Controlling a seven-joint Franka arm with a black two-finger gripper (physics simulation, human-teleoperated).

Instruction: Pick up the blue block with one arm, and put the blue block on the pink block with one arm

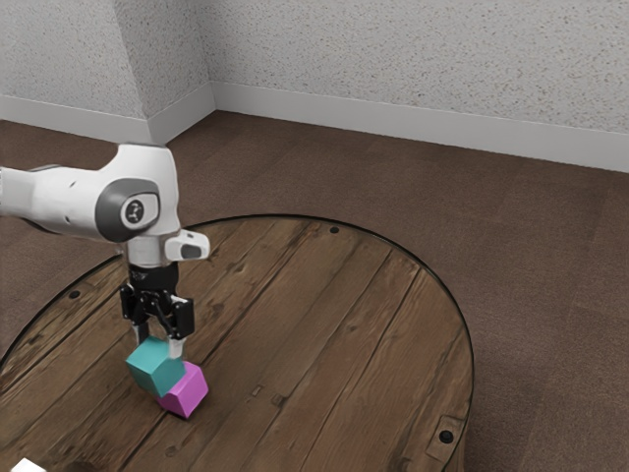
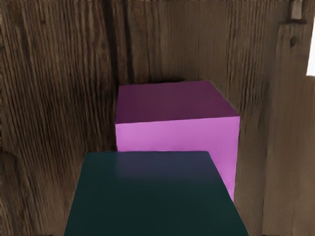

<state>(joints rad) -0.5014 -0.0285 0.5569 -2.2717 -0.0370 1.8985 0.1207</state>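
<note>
Black tool (image 1: 161, 343), at the frame's lower left, is seen narrowly spread and apparently pinched around the blue block (image 1: 149, 367), held partly over the pink block (image 1: 187, 390).

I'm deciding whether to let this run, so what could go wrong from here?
The blue block in the end effector hangs at about the height of the pink block's top, partly over it; moving sideways without lifting first could shove the pink block away. The grip seems to be near the blue block's top, so it might slip.
</note>
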